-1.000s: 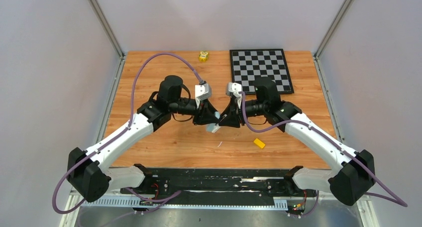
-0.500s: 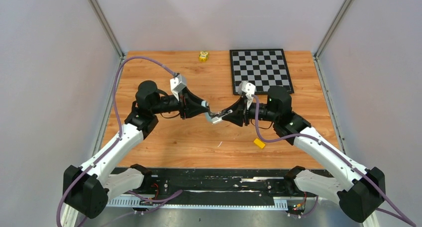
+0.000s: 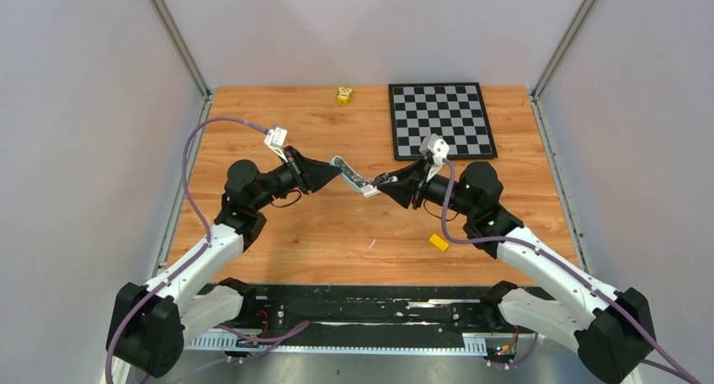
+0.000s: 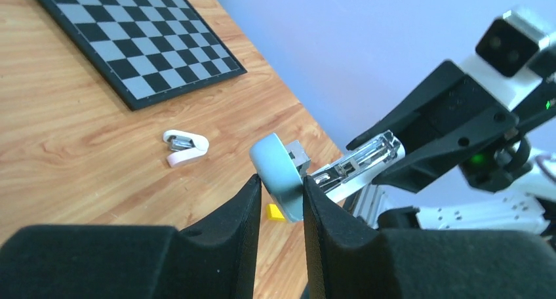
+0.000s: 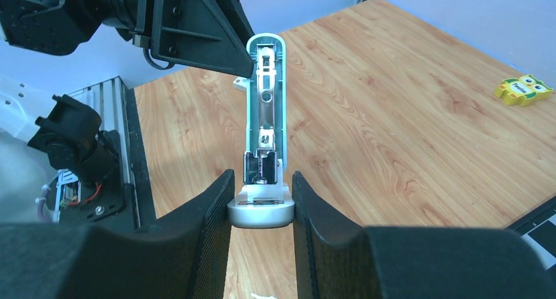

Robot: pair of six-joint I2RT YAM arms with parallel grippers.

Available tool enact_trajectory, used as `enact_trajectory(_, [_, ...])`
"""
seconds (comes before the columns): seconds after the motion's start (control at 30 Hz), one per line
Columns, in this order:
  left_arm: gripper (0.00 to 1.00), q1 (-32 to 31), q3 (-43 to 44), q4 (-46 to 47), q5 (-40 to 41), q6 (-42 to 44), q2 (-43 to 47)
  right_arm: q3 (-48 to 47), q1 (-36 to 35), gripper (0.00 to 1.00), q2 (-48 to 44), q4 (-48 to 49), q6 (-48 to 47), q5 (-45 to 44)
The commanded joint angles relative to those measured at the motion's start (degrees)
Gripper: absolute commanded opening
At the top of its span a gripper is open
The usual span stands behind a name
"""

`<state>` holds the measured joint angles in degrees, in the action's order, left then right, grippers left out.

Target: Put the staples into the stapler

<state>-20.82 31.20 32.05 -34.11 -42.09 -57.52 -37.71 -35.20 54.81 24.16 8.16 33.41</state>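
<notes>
Both left pincer [image 3: 335,168] and right pincer [image 3: 384,182] grip stapler [image 3: 355,178] mid-table [image 3: 337,232].

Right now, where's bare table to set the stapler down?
Bare wood: the far-left corner, left of the owl toy; and the near centre strip, left of the yellow block, bar a small white item. Crowded: mid-table, where the left gripper and right gripper hold the stapler aloft; the chessboard fills the far right.
</notes>
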Motion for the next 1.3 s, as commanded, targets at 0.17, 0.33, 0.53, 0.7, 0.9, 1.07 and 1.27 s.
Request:
enact_trajectory(0.17, [0.0,1.0,-2.4,5.9,9.3,-16.6,-2.0,2.8,0.0,0.0,-2.0,11.5,2.9,-1.6])
enact_trajectory(0.33, [0.0,1.0,-3.8,3.5,11.9,-23.0,-1.9,5.4,-0.8,0.0,-2.1,16.2,2.8,-3.1])
enact_trajectory(0.53, [0.0,1.0,-7.7,10.8,13.8,-34.4,-2.1,6.7,-1.9,0.0,-1.4,18.7,1.2,-4.1])
enact_trajectory(0.7, [0.0,1.0,-8.1,8.9,15.2,-35.8,-0.8,6.9,-2.6,0.0,-0.6,18.9,-0.1,-4.1])
enact_trajectory(0.9, [0.0,1.0,-3.6,2.1,13.7,-24.5,-0.6,5.3,-2.9,0.0,1.2,15.8,-1.2,-3.5])
enact_trajectory(1.07, [0.0,1.0,-3.2,2.8,14.2,-23.9,-1.5,5.2,-3.3,0.0,1.7,15.7,-1.5,-3.3])
enact_trajectory(1.27, [0.0,1.0,-8.0,10.8,15.0,-38.5,-5.2,8.6,-4.1,0.0,-0.2,18.2,-3.4,-5.7])
